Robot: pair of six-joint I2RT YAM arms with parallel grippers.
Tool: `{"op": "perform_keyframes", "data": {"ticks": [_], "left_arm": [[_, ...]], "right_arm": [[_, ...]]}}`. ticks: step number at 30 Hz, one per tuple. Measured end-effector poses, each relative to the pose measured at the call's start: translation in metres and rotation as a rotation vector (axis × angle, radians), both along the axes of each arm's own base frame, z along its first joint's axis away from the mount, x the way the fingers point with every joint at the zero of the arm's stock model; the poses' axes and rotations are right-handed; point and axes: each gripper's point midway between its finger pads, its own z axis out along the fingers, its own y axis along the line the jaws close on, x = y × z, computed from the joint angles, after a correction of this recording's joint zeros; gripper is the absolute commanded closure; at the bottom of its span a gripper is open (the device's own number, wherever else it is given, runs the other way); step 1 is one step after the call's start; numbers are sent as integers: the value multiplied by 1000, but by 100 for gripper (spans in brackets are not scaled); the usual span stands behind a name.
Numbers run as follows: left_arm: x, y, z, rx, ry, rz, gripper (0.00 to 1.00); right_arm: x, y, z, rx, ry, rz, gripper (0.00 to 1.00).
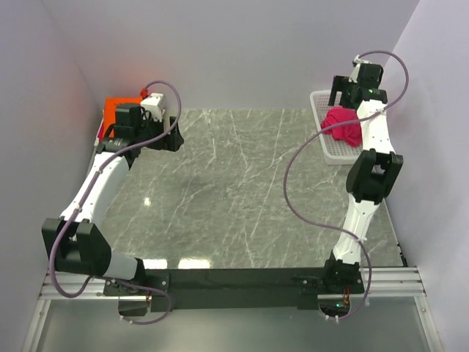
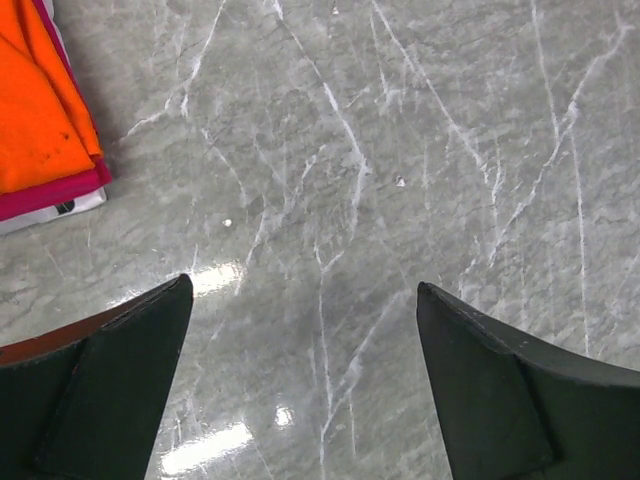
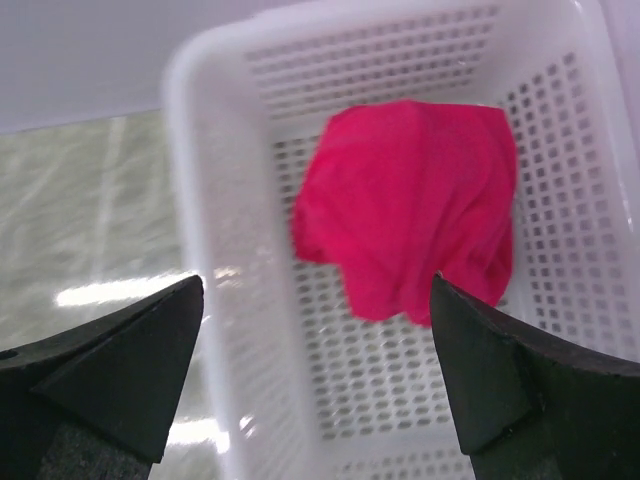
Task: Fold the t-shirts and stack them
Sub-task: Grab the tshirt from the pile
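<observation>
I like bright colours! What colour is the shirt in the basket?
The t-shirt is crimson-pink, clearest in the right wrist view.

Folded bright orange cotton t-shirt [image 2: 35,120]: cut off at the wrist view's 10 o'clock corner; overhead, mostly hidden behind the left arm's black wrist [image 1: 128,119].
Folded crimson-pink t-shirt [image 2: 60,185] beneath: edge strip only.
White layer [image 2: 25,218] under both: too little shows to identify.
White plastic mesh basket [image 3: 215,330]: blurred, cut off at 3 and 6 o'clock.
Crumpled crimson-pink t-shirt [image 3: 410,200] inside: lower corner behind a finger [image 3: 500,390] of the right gripper [image 3: 316,284].
</observation>
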Motion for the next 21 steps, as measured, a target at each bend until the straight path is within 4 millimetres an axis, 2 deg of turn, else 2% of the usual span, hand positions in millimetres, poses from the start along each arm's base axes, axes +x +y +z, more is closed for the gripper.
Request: {"op": "perform_keyframes", "data": {"ticks": [2,4,11,14,15,17,18,19,20,21], "left_arm": [[5,3,-3,1,13,1,1],[7,6,-11,4,38,6,1],[8,16,-45,7,156,22,1],[7,19,-50,6,183,26,0],[7,20,-50,6,185,29,1],[7,23,-49,5,188,34,1],[7,23,-48,3,186,35,1],[7,24,-48,3,187,38,0],[7,25,-49,3,188,39,1],[7,26,-49,3,189,41,1]], "right_arm": [[14,-20,-20,-19,9,-49,0],[16,-30,-45,-36,52,-79,0],[22,-41,-121,-85,173,-108,0],[22,-44,-144,-106,209,-108,7],[22,-45,-149,-112,217,-109,24],[21,-49,-156,-129,232,-108,45],[20,-52,-157,-134,235,-111,63],[19,-54,-157,-137,236,-111,77],[19,-58,-156,-142,232,-110,100],[19,-60,-154,-138,228,-114,100]]}}
